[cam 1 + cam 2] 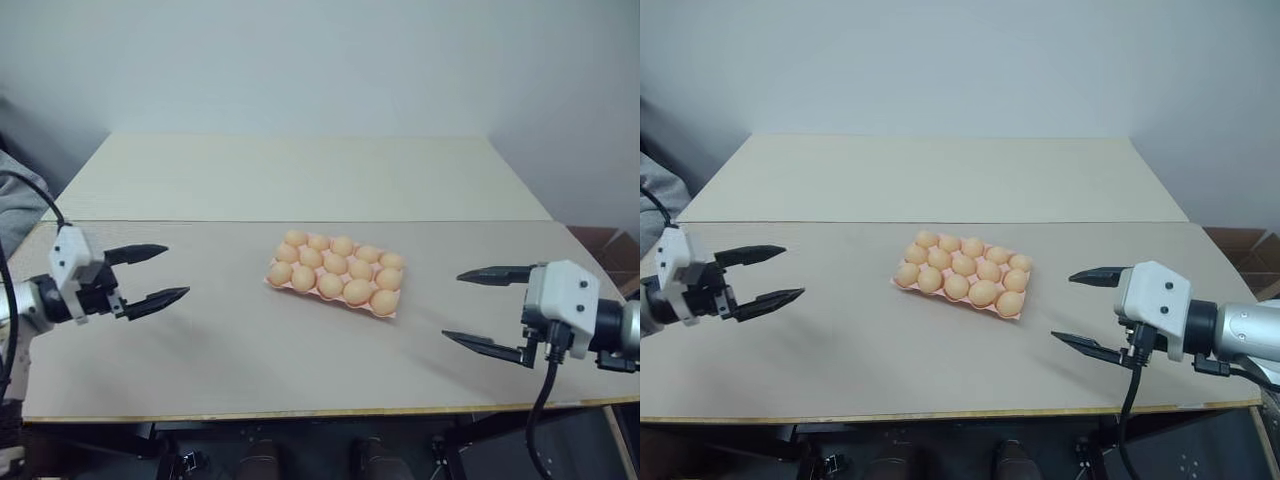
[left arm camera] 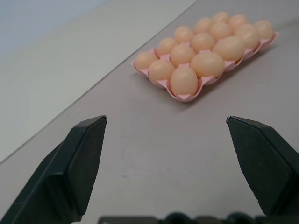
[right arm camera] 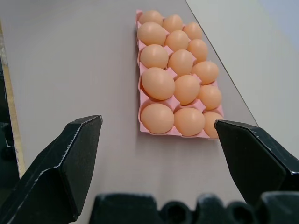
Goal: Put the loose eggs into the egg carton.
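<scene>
The pink egg carton (image 1: 273, 282) lies in the middle of the table, turned slightly askew, with pale orange-tan eggs (image 1: 336, 265) in its cups. No egg lies loose on the table. My left gripper (image 1: 160, 274) hovers open and empty well to the carton's left, pointing toward it. On the other side my right gripper (image 1: 478, 310) is open and empty too, a little nearer the front edge. The left wrist view has the carton (image 2: 162, 84) beyond the fingers (image 2: 84, 158). In the right wrist view the carton (image 3: 140, 95) lies beyond the fingertips (image 3: 79, 149).
The table (image 1: 230, 350) is made of two boards with a seam (image 1: 200, 221) running behind the carton. A pale wall rises beyond the far edge. A brown box (image 1: 610, 245) stands past the right edge, and grey cloth (image 1: 15, 195) lies at the left.
</scene>
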Controlling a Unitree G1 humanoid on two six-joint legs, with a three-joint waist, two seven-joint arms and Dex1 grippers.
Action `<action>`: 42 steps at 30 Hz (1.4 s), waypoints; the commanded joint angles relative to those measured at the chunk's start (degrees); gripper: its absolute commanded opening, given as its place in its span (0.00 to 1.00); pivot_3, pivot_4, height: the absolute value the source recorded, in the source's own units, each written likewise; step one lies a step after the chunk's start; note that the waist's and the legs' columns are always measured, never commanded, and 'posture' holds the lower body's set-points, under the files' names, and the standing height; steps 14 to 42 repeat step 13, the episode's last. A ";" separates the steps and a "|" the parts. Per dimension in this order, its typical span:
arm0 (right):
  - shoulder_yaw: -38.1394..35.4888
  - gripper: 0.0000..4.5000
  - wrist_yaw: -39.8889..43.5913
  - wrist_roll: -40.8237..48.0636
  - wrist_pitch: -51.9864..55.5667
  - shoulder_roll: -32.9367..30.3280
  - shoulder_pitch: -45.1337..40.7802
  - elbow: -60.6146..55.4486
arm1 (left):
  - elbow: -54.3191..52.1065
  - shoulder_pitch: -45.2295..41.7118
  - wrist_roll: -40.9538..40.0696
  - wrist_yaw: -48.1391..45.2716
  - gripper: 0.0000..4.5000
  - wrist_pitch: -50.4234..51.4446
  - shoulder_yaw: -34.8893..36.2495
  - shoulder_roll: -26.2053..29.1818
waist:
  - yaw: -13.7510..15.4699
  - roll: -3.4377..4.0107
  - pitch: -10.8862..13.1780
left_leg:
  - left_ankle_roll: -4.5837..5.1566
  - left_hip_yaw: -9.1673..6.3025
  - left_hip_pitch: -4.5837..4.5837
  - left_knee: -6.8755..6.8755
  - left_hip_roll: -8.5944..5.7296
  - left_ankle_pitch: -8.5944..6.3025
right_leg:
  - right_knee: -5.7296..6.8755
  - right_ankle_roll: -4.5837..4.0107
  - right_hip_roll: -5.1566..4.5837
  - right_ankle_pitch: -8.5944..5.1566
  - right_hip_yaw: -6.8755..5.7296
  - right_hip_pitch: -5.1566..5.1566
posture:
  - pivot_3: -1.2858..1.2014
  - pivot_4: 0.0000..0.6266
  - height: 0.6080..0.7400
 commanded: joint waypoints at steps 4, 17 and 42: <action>0.28 1.00 1.13 -0.77 -2.84 0.13 -1.60 1.98 | -4.06 1.75 -0.61 2.11 1.00 0.76 2.17 0.68 | -0.21 0.00 0.00 | 0.00 0.03 -0.02 -0.02 0.00 0.00 | -0.03 0.00 0.00 0.00 0.02 -0.02 | 0.52 0.24 1.00; 0.82 1.00 4.03 -1.86 -4.43 -0.93 -3.49 5.52 | -7.85 4.49 -2.28 3.94 1.00 0.51 4.75 -0.08 | -0.35 0.00 0.00 | 0.00 0.05 0.00 -0.09 0.02 0.00 | -0.03 -0.02 0.01 -0.01 0.02 -0.05 | 0.52 0.24 1.00; 0.82 1.00 4.03 -1.86 -4.43 -0.93 -3.49 5.52 | -7.85 4.49 -2.28 3.94 1.00 0.51 4.75 -0.08 | -0.35 0.00 0.00 | 0.00 0.05 0.00 -0.09 0.02 0.00 | -0.03 -0.02 0.01 -0.01 0.02 -0.05 | 0.52 0.24 1.00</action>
